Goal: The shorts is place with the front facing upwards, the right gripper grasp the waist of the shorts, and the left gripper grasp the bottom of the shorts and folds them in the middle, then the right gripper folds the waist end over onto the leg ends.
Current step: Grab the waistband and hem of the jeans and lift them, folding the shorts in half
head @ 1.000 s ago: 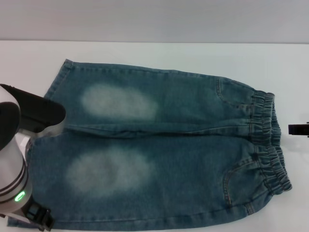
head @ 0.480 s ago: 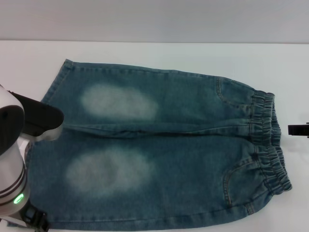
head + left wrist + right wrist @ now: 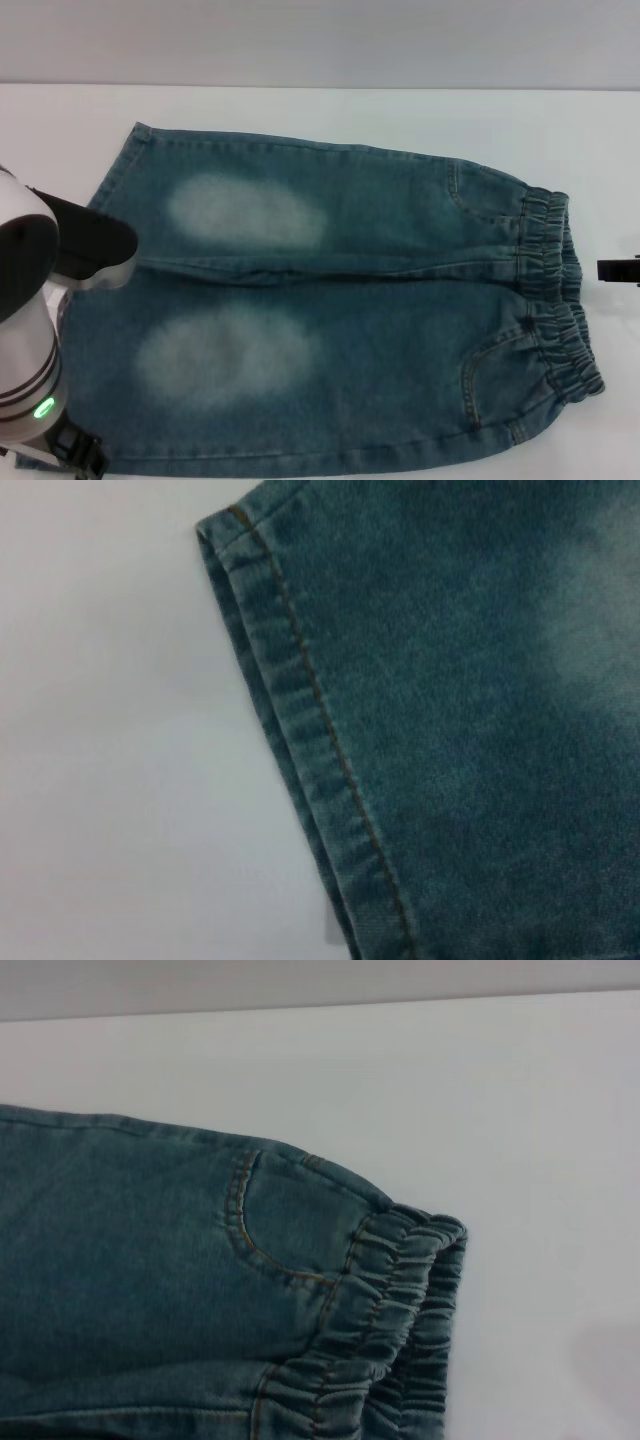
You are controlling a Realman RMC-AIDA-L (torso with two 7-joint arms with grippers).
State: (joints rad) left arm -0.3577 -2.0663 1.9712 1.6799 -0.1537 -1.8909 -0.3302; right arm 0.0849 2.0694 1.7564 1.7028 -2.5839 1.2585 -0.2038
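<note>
The shorts [image 3: 340,300] lie flat and face up on the white table, legs to the left and waist [image 3: 558,290] to the right. Each leg carries a pale oval patch. The far leg's bottom [image 3: 113,180] hem shows; the near leg's hem is mostly hidden under my left arm. My left gripper [image 3: 88,238] hovers over the leg ends at the left edge, and its wrist view looks down on the stitched hem [image 3: 300,730]. Only a black tip of my right gripper [image 3: 618,268] shows, just right of the waist. The right wrist view shows the ruffled waist [image 3: 400,1300] and a pocket seam [image 3: 245,1225].
The white table [image 3: 320,115] extends behind the shorts to a grey wall. A strip of bare table [image 3: 610,180] lies right of the waistband, and more bare table [image 3: 110,730] shows beside the hem. The left arm's white-silver body with its green ring light [image 3: 41,407] covers the near left corner.
My left arm dipped slightly toward the near left, then edged back over the leg hems. The shorts and the right gripper have not moved.
</note>
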